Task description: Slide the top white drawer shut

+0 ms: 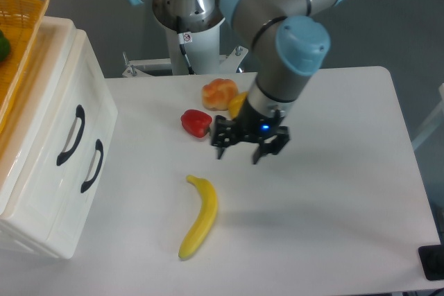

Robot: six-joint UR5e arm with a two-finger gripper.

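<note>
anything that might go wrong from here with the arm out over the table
Two possible risks. The open gripper hangs well above the table, near the red pepper and yellow pepper, so a low sideways sweep might knock them. The banana lies between the gripper and the drawer unit; a low pass back toward the top white drawer could push it. That drawer's front looks level with the second drawer, so another push seems unnecessary.

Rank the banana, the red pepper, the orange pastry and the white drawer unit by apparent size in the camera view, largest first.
1. White drawer unit
2. Banana
3. Orange pastry and red pepper: these look about alike, so no ranking between them.
</note>
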